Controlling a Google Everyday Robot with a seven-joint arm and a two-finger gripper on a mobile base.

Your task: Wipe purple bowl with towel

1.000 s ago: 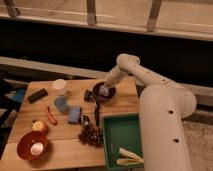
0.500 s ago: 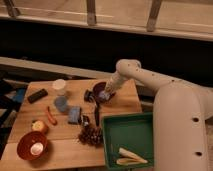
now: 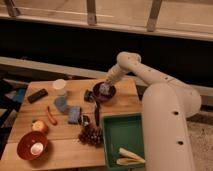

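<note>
Centrally, small dark purple bowl [image 3: 105,96] sat on wooden table [image 3: 65,146]; pale cloth towel [image 3: 104,89] apparently inside; gripper [image 3: 107,83] stood over it, its grip undeterminable. Wiping wanted steady downward pressure, circling inside.

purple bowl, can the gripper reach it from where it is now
Likely yes: the gripper hangs right at the purple bowl, apparently over a pale towel inside it, and nothing stands between them.

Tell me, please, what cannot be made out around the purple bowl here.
Camera view:
- The pincer, at the purple bowl: its hold on the towel, hidden by its own wrist.
- Bowl's inside: covered by towel and pincer.
- The robot's body: lower part cut off by bottom edge.
</note>
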